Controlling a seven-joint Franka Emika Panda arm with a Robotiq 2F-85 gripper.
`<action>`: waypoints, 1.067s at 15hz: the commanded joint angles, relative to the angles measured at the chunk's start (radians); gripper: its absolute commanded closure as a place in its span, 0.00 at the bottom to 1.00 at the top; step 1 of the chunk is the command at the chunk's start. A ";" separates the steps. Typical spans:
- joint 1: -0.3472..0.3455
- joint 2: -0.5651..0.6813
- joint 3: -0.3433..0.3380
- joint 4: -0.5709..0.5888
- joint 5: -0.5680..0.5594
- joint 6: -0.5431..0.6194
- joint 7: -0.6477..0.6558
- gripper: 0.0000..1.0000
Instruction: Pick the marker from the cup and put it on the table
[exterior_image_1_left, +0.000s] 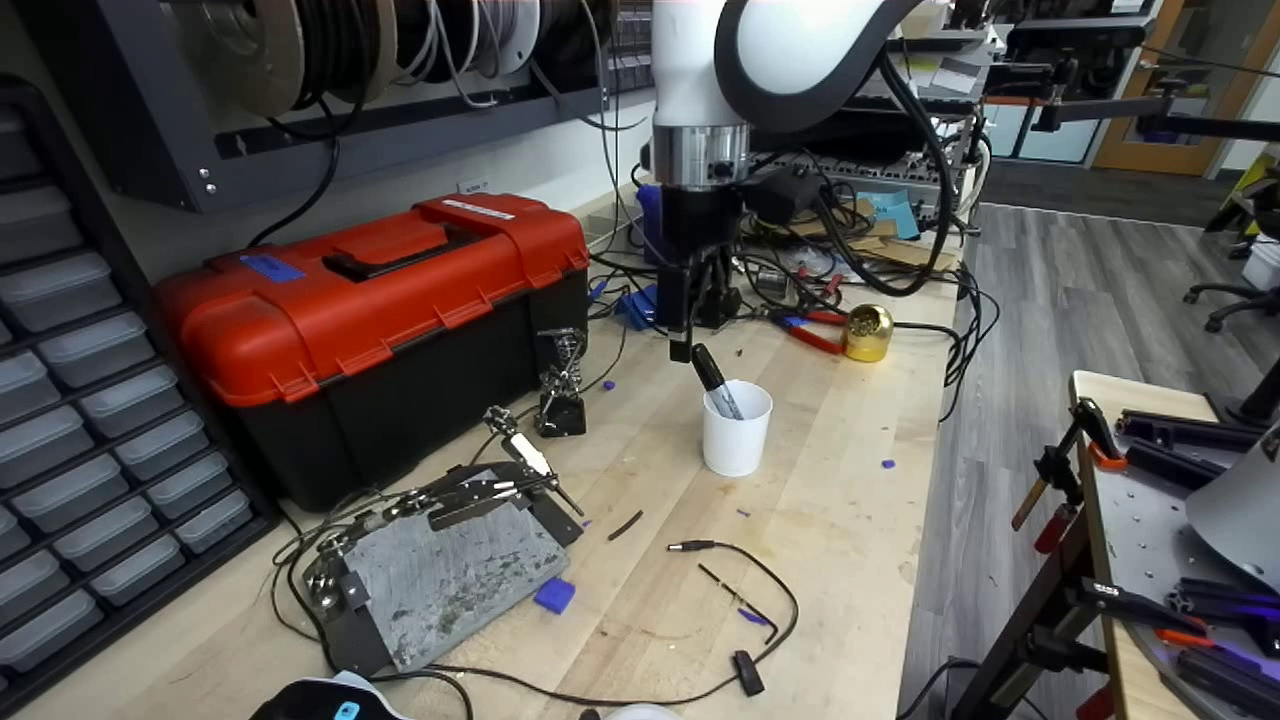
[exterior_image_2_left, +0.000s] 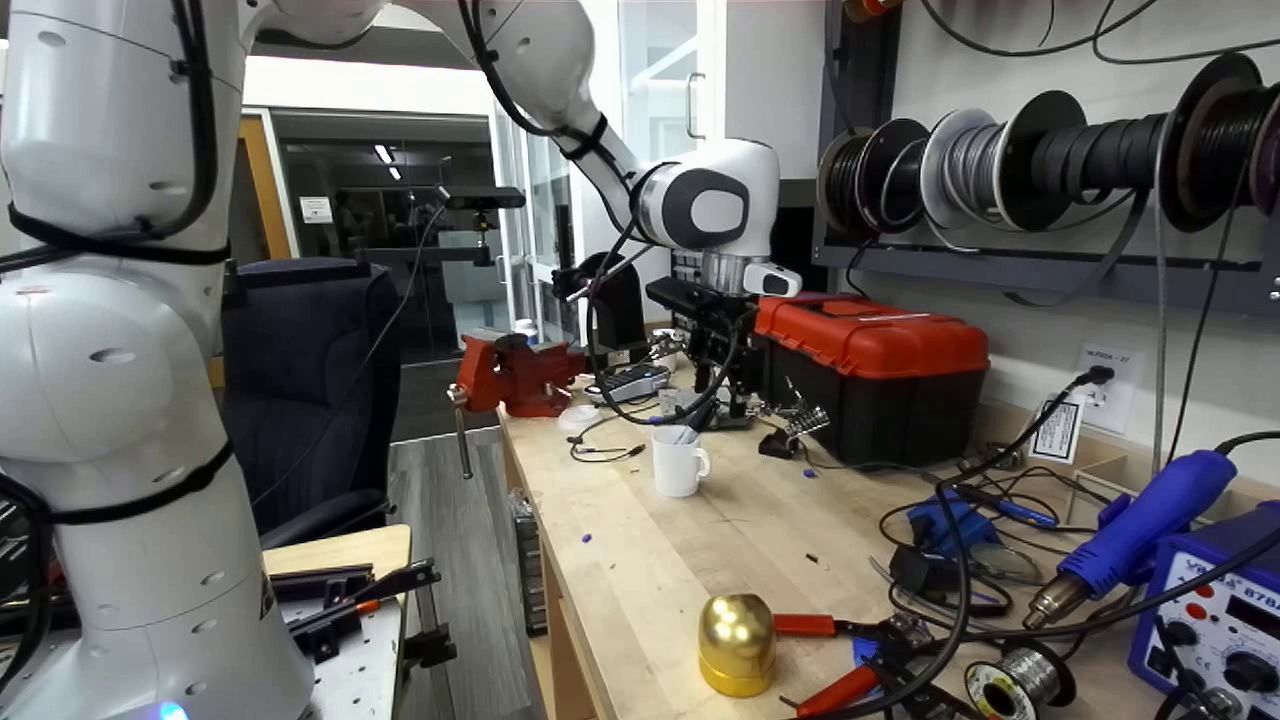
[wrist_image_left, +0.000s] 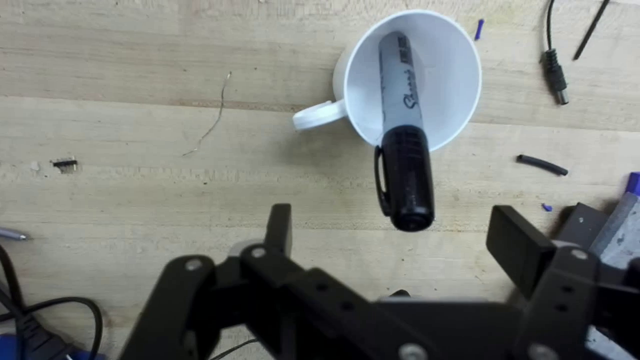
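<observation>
Arm (exterior_image_2_left: 555, 65): white, rounded; black cable (exterior_image_2_left: 199, 110), black straps (exterior_image_2_left: 150, 503).
Silver metal collar (exterior_image_1_left: 700, 157); gripper (wrist_image_left: 392, 234) black, with pale round screw heads (wrist_image_left: 413, 351).

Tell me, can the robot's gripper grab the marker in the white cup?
Probably yes: the gripper is open, and the marker pokes up out of the cup. The wrist view shows nothing blocking it, though the gripper may need to come closer.

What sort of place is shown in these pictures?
Probably an electronics workshop or lab: wire spools are mounted above a wooden workbench, and what looks like a solder spool rests on it.
</observation>
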 joint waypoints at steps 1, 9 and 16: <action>-0.040 -0.014 0.041 0.011 -0.019 -0.076 0.035 0.00; -0.065 -0.015 0.060 -0.026 0.023 -0.068 0.006 0.00; -0.082 0.002 0.082 -0.047 0.070 -0.038 -0.022 0.53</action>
